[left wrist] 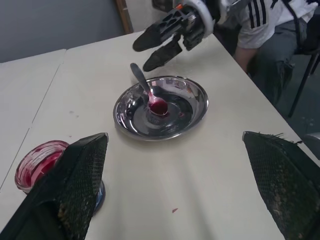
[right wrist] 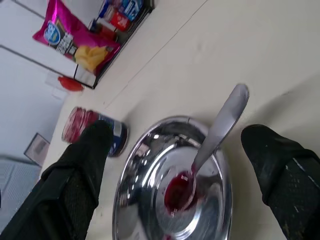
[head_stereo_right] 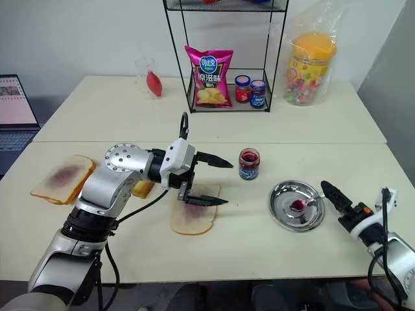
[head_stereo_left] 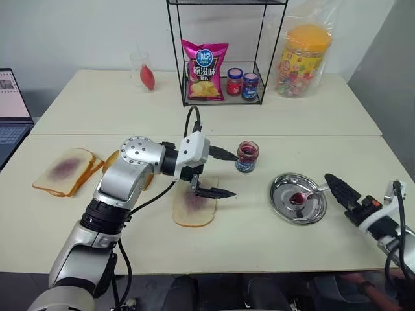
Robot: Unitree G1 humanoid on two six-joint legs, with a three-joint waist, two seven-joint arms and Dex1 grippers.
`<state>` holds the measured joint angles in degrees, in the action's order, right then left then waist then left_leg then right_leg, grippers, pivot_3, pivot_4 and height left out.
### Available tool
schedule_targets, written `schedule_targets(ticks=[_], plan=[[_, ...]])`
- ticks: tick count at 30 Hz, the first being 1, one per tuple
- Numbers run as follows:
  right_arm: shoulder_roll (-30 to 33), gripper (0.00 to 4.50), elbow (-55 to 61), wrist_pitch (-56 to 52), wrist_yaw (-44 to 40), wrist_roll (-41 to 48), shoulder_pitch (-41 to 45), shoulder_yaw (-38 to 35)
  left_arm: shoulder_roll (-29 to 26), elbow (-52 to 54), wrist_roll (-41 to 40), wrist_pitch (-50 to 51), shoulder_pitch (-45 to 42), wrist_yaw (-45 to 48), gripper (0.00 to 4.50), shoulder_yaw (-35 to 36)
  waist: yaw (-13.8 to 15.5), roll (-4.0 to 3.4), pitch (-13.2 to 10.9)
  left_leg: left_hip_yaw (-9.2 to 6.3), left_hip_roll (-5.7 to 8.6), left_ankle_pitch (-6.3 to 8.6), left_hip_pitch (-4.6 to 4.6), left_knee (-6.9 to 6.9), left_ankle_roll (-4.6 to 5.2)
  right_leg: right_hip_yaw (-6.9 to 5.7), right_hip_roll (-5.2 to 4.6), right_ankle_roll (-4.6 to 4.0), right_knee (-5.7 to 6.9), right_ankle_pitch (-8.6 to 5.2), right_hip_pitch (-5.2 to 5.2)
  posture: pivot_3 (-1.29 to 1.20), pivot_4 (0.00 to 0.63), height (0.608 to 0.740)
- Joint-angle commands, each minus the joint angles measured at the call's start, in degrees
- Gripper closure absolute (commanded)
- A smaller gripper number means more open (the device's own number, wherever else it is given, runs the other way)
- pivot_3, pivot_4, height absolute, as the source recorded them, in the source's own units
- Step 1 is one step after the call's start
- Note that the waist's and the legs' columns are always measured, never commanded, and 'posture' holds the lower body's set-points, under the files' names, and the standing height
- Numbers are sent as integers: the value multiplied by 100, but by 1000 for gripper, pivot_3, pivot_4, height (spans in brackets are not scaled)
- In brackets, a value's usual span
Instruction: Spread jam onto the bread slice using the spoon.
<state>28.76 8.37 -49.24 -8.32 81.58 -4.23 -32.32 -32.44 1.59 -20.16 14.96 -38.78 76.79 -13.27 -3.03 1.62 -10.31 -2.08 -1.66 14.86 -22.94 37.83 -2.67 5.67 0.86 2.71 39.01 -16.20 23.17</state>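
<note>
The bread slice point(head_stereo_left: 193, 211) lies at the middle of the near table with a purplish smear at its centre. My left gripper point(head_stereo_left: 227, 173) hovers open and empty well above the table, fingers pointing right toward the jam jar point(head_stereo_left: 247, 156), which stands open. The spoon point(head_stereo_left: 310, 194) rests in a round metal plate point(head_stereo_left: 285, 206), its jam-coated bowl at the plate's centre and its handle on the right rim. My right gripper point(right wrist: 175, 132) is open, just right of the plate, its fingers apart and pointing at the spoon's handle without touching it.
Stacked bread slices point(head_stereo_left: 65, 170) with a jam smear lie at the left, a toasted slice point(head_stereo_left: 111, 160) partly behind my left arm. On the far table stand a wire rack point(head_stereo_left: 220, 97) with chips and two small jars, a candy jar point(head_stereo_left: 303, 61) and a cup point(head_stereo_left: 144, 71). A person point(left wrist: 265, 25) sits at the table's near edge, toward the right.
</note>
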Motion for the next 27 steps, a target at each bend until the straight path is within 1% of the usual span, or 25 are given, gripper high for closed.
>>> schedule_targets(ticks=[1,4,9,17,20,22,23,25,27], plan=[[11,0,-189,85,-103,-148,133,-33,-82,235,-28,-8,149,-57,31,94,9,-5,3,-1,-1,0,0,-1,0,-1,0,0,0,0,0,0,150,740],[-3,0,-419,46,-226,-270,324,58,-126,330,-44,14,266,-60,31,103,10,-5,3,-2,-1,0,-2,-1,0,-1,1,-6,-2,3,0,0,150,740],[-35,0,-645,86,-364,-512,506,118,-101,291,-41,19,208,-83,31,104,8,-7,2,0,-1,0,0,2,0,0,0,-4,0,4,0,0,150,740],[-297,0,-899,131,-361,-613,735,73,-25,168,-26,-45,123,-84,31,62,0,-6,2,-1,-1,0,0,2,0,0,1,-4,0,4,0,0,150,740],[-361,474,-927,147,-380,-616,760,23,-13,125,-15,-69,92,-58,0,71,-13,-7,2,1,-1,0,1,4,0,1,1,1,1,7,0,0,150,740],[-374,1029,-948,162,-406,-647,767,8,-15,107,-6,-82,86,-46,0,72,-13,-11,4,0,-1,0,1,4,1,1,1,1,2,8,0,0,150,740],[-385,1153,-954,176,-403,-653,771,-1,-17,107,-4,-91,91,-45,0,71,-13,-11,4,0,-1,0,1,3,1,1,1,1,2,8,0,0,150,740],[-403,1707,-950,196,-392,-660,778,-8,-16,101,1,-101,92,-50,0,69,-13,-11,4,0,-1,0,0,3,1,1,2,0,1,8,0,0,150,740],[-414,2067,-945,200,-391,-661,783,-14,-12,90,6,-109,86,-57,0,71,-12,-11,4,0,-1,0,0,3,1,1,2,-1,0,8,0,0,150,740]])
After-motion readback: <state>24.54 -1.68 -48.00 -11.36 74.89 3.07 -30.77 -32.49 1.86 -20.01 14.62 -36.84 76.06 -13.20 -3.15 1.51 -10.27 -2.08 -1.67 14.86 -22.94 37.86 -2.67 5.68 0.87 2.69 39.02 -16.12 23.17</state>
